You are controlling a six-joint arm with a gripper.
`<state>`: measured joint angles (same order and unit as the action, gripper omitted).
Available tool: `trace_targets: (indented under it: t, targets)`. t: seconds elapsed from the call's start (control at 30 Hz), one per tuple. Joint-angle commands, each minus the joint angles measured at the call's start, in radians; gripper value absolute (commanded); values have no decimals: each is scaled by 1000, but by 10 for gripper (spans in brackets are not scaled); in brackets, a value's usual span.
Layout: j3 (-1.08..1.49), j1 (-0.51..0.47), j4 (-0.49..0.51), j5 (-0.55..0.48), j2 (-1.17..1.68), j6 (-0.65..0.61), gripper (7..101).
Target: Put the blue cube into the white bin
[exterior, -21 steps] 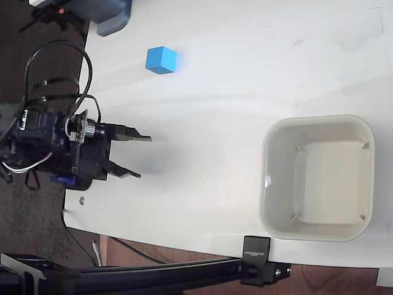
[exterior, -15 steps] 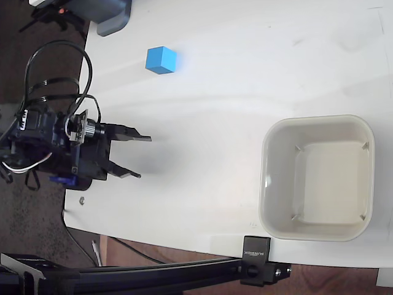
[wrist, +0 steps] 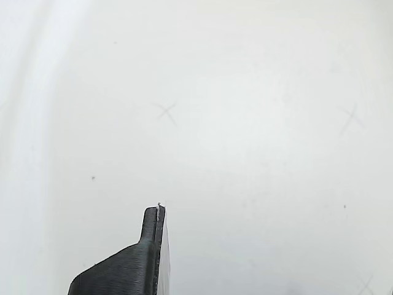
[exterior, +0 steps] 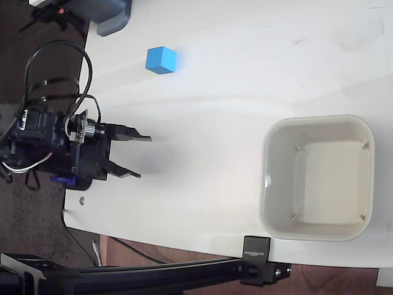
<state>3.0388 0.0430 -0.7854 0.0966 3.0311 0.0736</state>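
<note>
**Open gripper at the table's left edge, cube and bin both apart from it**

Fixed view, looking down on the white table (exterior: 233,80). The gripper (exterior: 143,157) sits over the left edge of the table, its two black fingers (exterior: 132,134) pointing toward the right of the picture. The jaws are spread with a clear gap of bare table between the tips; nothing is held.

The blue cube (exterior: 161,60) rests on the table above the gripper in the picture, a little to the right of the fingertips and well apart from them. It stands flat, by itself, touching nothing else.

The white bin (exterior: 270,184) stands far off to the right of the gripper, slightly lower in the picture, near the table's lower right corner. Its inside shows only its flat bottom and sloping walls. Cube and bin are well apart, the cube up and to the left of the bin.

Behind the fingers, the arm's dark body (exterior: 46,138) carries looped black cables (exterior: 55,67) and hangs past the table edge over the dark floor. A grey object (exterior: 110,15) sits at the top left corner of the table. A black bar with a clamp (exterior: 261,261) runs along the lower edge of the picture.

Wrist view: one dark ribbed finger (wrist: 132,264) rises from the bottom edge over plain white tabletop with faint pencilled crosses (wrist: 166,112). Neither cube nor bin shows here.
</note>
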Motion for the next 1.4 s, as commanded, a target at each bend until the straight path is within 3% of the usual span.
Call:
trace_targets:
  t: [0.03,0.4,0.7,0.83,1.0,1.4]
  targets:
    - [-48,2,9,5,21,0,1003]
    - [-48,2,9,23,21,6,1003]
    - [-166,71,17,77,-69,21,1005]
    - [-477,224,-54,202,-403,127,1005]
    - [-732,497,-80,390,-715,325,1005]
    - [-953,801,-181,486,-1052,776,1005]
